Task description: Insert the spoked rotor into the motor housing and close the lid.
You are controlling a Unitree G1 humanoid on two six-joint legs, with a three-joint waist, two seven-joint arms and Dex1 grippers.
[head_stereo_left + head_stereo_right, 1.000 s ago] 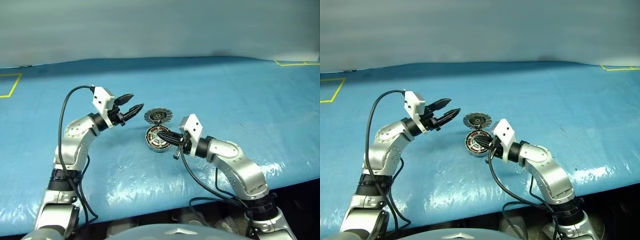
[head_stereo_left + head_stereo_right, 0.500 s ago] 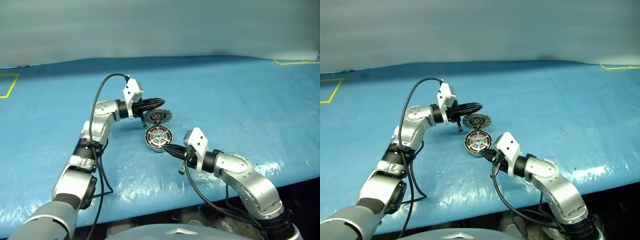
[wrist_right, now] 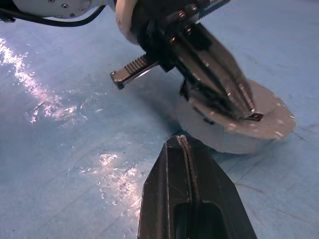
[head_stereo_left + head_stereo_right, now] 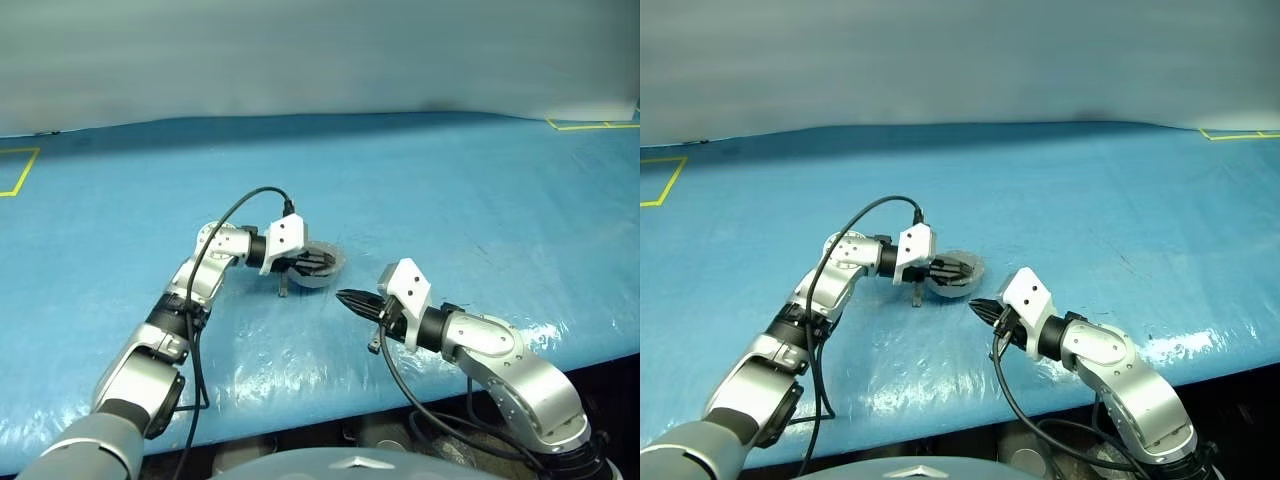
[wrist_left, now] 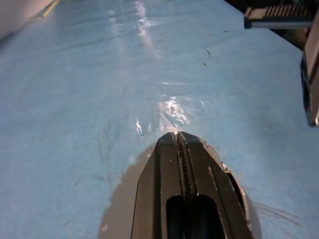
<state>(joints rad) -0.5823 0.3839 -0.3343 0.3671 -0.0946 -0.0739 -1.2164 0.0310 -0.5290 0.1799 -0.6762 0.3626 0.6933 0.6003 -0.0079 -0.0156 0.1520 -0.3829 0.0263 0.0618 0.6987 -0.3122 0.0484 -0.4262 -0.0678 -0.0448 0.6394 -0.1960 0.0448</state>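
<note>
The lid (image 4: 322, 281) lies plain grey face up on the blue table, just ahead of me. It covers the motor housing, so the housing and the spoked rotor are hidden beneath it. My left gripper (image 4: 328, 264) is shut and reaches in from the left, its fingertips (image 3: 247, 110) resting on top of the lid (image 3: 271, 114). In the left wrist view the shut fingers (image 5: 169, 164) lie over the grey disc (image 5: 119, 209). My right gripper (image 4: 343, 296) is shut and empty. It points at the lid's near side from a short gap away.
A blue plastic sheet (image 4: 450, 190) covers the table. Yellow tape marks lie at its far left (image 4: 20, 170) and far right (image 4: 590, 125). The left arm's black cable (image 4: 235, 205) arcs above its wrist. The table's front edge (image 4: 300, 420) runs close below both arms.
The left gripper shut and swung down and right onto the stack. The lid, which lay teeth up behind the housing, now covers it grey face up. The right gripper drew back from the housing.
</note>
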